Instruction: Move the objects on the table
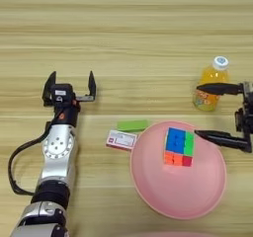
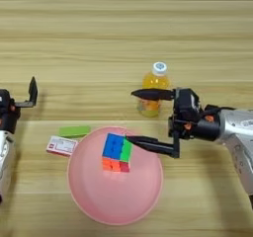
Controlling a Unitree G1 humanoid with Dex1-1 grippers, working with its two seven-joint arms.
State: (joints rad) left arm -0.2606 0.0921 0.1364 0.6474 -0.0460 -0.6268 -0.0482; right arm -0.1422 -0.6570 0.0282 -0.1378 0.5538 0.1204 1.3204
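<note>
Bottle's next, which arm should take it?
Right. The right gripper is open, and its upper finger already crosses the orange-drink bottle, beside the pink plate holding the puzzle cube. The left gripper, also open, sits far across the table.

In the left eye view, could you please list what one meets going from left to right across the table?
Left tool → card → green block → cube on the plate → bottle → right tool.
</note>
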